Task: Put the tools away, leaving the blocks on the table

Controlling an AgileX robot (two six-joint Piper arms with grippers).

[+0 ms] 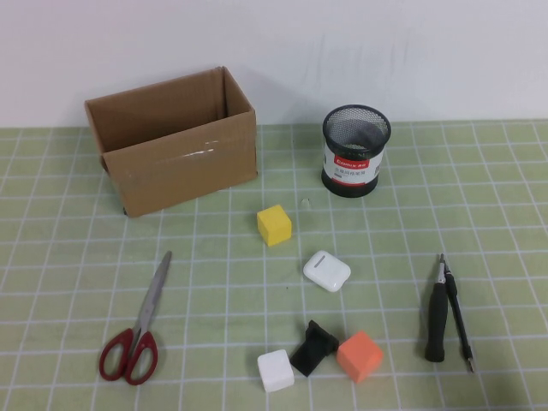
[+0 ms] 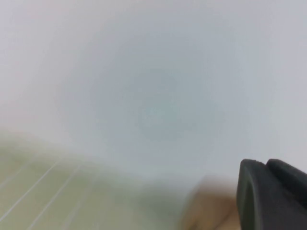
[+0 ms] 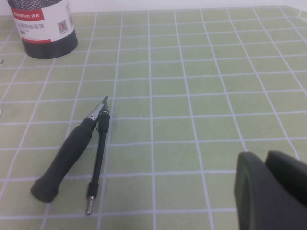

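In the high view the red-handled scissors (image 1: 137, 330) lie at the front left of the table (image 1: 77, 257). The black-handled screwdriver (image 1: 437, 321) and the thin dark pointed tool (image 1: 460, 318) lie side by side at the front right. The yellow block (image 1: 274, 224) sits mid-table; the white block (image 1: 275, 370) and orange block (image 1: 359, 356) sit near the front edge. Neither arm shows in the high view. My right gripper (image 3: 264, 158) is shut and empty, above the table beside the screwdriver (image 3: 69, 155) and pointed tool (image 3: 98, 158). My left gripper (image 2: 266, 165) is shut and empty, facing a blurred wall.
An open cardboard box (image 1: 171, 145) stands at the back left, and a black mesh pen cup (image 1: 356, 151) at the back centre; the cup also shows in the right wrist view (image 3: 43, 24). A glossy white case (image 1: 326, 271) and a small black angular object (image 1: 313, 347) lie among the blocks.
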